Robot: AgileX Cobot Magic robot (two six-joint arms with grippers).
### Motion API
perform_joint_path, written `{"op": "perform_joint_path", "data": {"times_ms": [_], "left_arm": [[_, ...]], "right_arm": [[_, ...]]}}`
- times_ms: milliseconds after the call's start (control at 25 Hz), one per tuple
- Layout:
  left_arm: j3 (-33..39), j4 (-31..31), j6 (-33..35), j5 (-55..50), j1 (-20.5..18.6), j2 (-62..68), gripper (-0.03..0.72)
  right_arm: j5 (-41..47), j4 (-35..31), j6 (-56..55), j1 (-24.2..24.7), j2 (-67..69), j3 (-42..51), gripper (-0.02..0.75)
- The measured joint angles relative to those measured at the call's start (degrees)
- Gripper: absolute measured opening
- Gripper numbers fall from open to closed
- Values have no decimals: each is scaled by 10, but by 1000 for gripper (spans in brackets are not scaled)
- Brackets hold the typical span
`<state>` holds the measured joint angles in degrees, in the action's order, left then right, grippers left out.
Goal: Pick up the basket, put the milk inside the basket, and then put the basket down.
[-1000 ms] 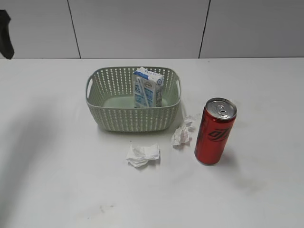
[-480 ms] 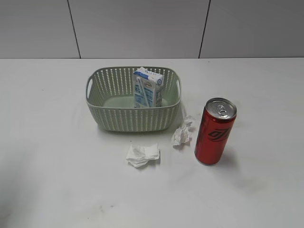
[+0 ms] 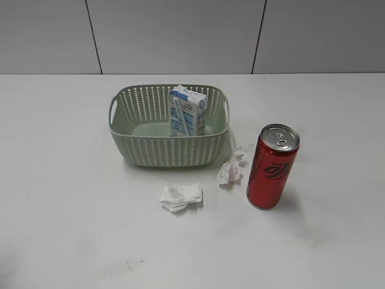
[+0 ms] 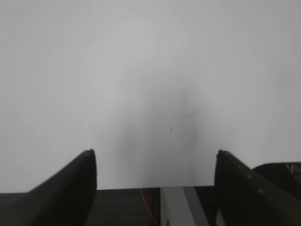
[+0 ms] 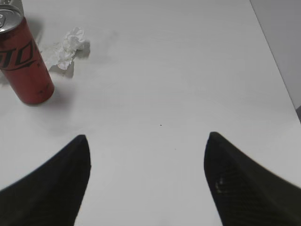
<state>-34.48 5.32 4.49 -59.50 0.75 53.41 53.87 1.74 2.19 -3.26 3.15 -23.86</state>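
The pale sage-green basket [image 3: 150, 152] rests on the white table in the exterior view. The white-and-blue milk carton [image 3: 187, 112] stands upright inside it, toward the back right. Neither gripper shows in the exterior view. My left gripper [image 4: 155, 153] is open and empty over bare table near the table's edge in the left wrist view. My right gripper [image 5: 146, 136] is open and empty over bare table in the right wrist view, well away from the basket. A sliver of the basket shows at the top left corner of the right wrist view; the milk appears in neither wrist view.
A tall red soda can [image 3: 272, 166] stands right of the basket; it also shows in the right wrist view [image 5: 26, 59]. Two crumpled white tissues [image 3: 231, 168] [image 5: 68, 47] lie in front of the basket [image 3: 180, 195] and beside the can.
A dark arm part at the exterior view's upper left edge one second ago has left the view. The basket, milk and can have not moved.
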Motion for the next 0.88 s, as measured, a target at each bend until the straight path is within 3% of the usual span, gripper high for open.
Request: {"op": "perform_joint_path", "data": {"times_ms": [240, 880], "left_arm": [[46, 23, 0, 4, 0, -103, 589], [52, 3, 0, 0, 0, -401, 589]], "right_arm": [[0, 0, 0, 0, 0, 0, 589], [0, 0, -1, 0, 0, 0, 589]]}}
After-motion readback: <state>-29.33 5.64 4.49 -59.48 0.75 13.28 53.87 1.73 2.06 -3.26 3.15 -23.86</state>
